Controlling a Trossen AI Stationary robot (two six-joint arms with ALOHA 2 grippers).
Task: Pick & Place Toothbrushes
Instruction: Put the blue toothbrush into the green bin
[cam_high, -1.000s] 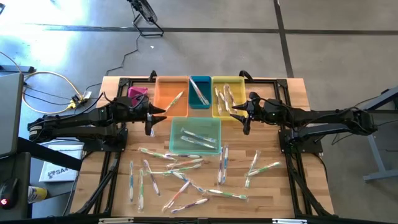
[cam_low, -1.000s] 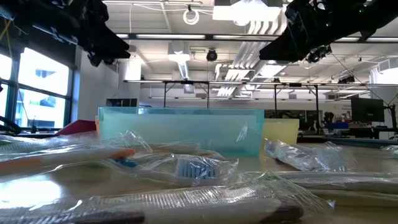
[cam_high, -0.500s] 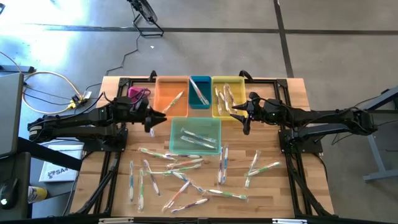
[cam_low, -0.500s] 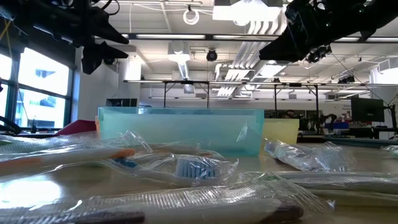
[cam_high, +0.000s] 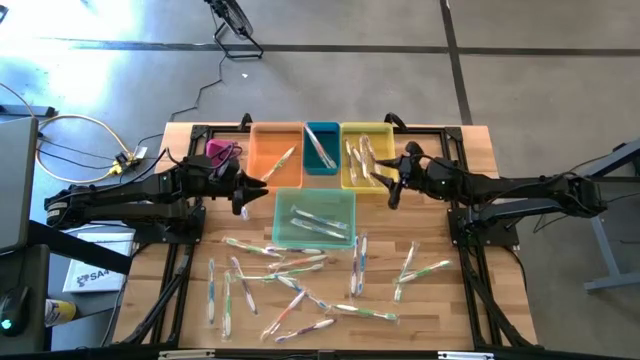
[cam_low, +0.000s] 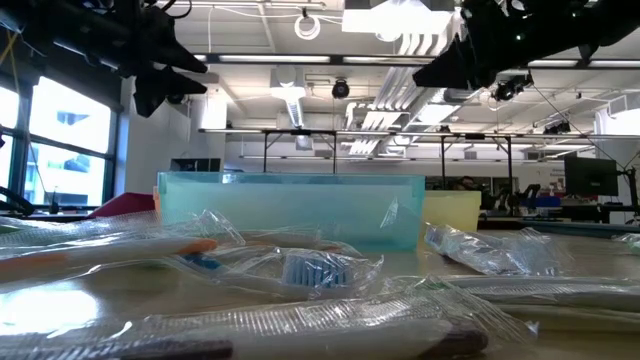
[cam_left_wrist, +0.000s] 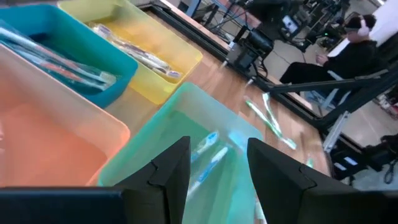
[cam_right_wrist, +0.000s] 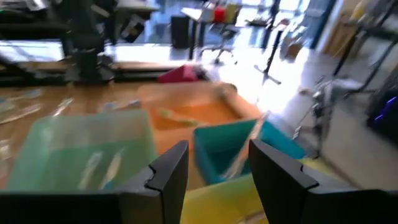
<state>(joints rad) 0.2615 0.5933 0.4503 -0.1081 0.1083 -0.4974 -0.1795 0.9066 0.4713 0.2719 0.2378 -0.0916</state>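
Wooden table (cam_high: 185, 300): carries 5 bins at its far half and loose toothbrushes on its near half. Landmark for all entries: the green bin (cam_high: 314, 219), middle of the table.

Left arm (cam_high: 120, 196): reaches in from the green bin's left. Left gripper (cam_high: 245, 193) hangs just off that bin's far-left corner, above the table; fingers (cam_left_wrist: 171, 174) apart, nothing between them.

Right arm (cam_high: 530, 192): reaches in from the green bin's right. Right gripper (cam_high: 393, 183) hangs just beyond that bin's far-right corner, at the yellow bin's near-right edge; fingers (cam_right_wrist: 168, 177) apart, nothing between them.

Green bin: translucent, holds 2 or 3 toothbrushes lying flat.

Orange bin (cam_high: 277, 155): beyond the green bin, to its far left; 1 toothbrush inside, lying diagonally.

Yellow bin (cam_high: 364, 153): beyond the green bin, to its far right; several toothbrushes inside.

Teal bin (cam_high: 321, 146): narrow, directly beyond the green bin, between orange and yellow bins; 2 or so toothbrushes inside.

Pink bin (cam_high: 221, 151): small, left of the orange bin, partly hidden by the left arm; contents cannot be told.

Toothbrushes (cam_high: 300, 265): most lie scattered on the table nearer than the green bin, in clear wrappers, at mixed angles; a pair (cam_high: 415, 268) lies to its near right, others (cam_high: 220, 290) to its near left.
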